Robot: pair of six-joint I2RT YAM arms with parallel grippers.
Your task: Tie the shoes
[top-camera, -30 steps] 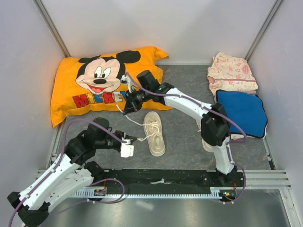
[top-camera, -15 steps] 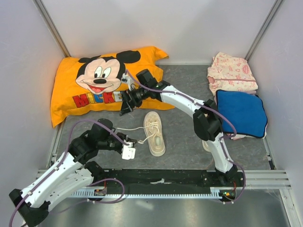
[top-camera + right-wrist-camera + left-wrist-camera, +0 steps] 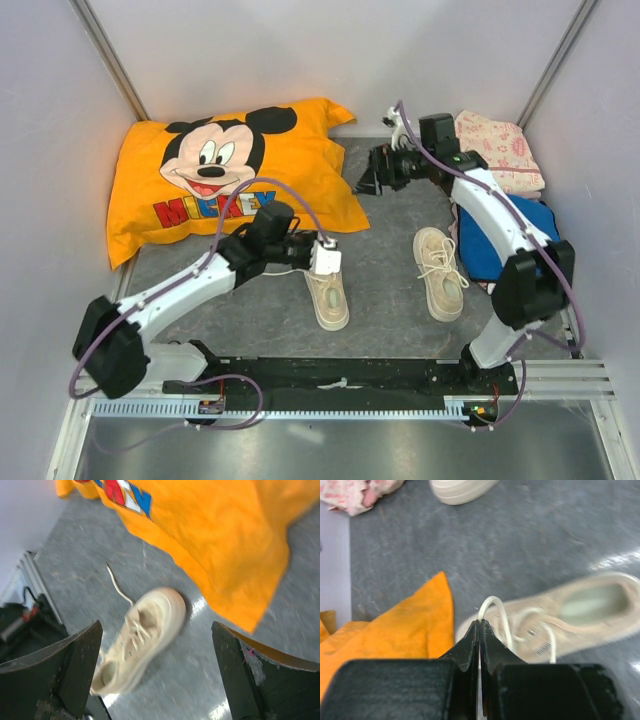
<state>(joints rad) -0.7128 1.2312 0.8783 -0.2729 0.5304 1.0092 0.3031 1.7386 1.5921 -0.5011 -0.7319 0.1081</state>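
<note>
left shoe [image 3: 328, 293] lies centre-front, right shoe [image 3: 441, 272] beside it. left gripper [image 3: 480, 625] has swung in over the toe, pinched onto a lace [image 3: 492, 604] loop. right gripper [image 3: 368, 178] has let go (jaws now wide) and pulled back far right; bow unfinished.

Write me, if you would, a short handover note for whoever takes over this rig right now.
Left gripper: fingers shut on a lace loop of the centre shoe.
Right gripper: open, empty, near the orange pillow's corner.
Other shoe: lying right of centre, untouched; bow unclear.
Done: nothing finished shows; one lace end trails loose from the centre shoe.
Left: tie the centre shoe, check the other.
</note>
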